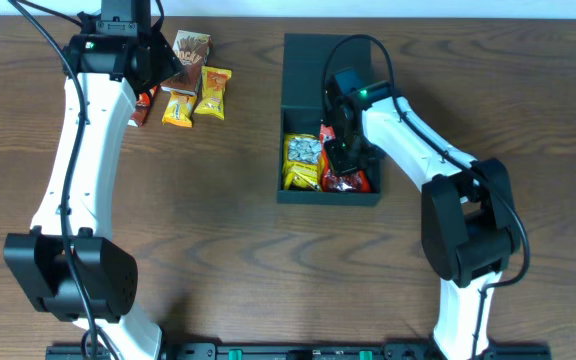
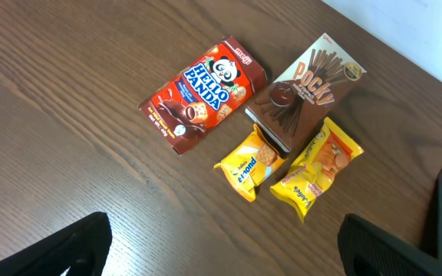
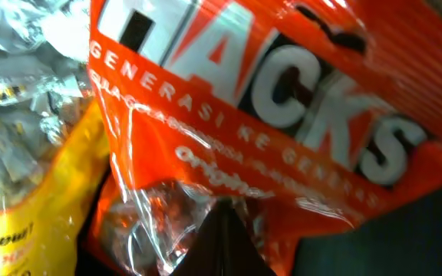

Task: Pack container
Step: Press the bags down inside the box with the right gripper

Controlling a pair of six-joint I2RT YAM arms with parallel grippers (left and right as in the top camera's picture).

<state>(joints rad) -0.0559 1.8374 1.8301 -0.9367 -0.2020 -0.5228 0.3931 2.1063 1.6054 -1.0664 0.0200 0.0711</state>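
Observation:
The black container [image 1: 306, 80] stands open at the table's middle. Its near end holds a yellow-and-silver bag [image 1: 303, 162] and an orange-red Hacks bag [image 1: 350, 181]. My right gripper [image 1: 340, 150] reaches down into it. In the right wrist view the bag [image 3: 282, 100] fills the frame, and the gripper [image 3: 225, 211] is shut with its tips pinching the bag's crinkled clear edge. My left gripper [image 1: 158, 65] hangs open above the loose snacks at the back left. Its gripper [image 2: 229, 253] holds nothing, and bare wood shows between the fingers.
Loose on the table lie a Hello Panda box [image 2: 204, 93], a Pocky box [image 2: 305, 92] and two yellow packets [image 2: 249, 165] [image 2: 317, 167]. The Pocky box overlaps one packet. The table's far edge [image 2: 405, 31] runs just behind them.

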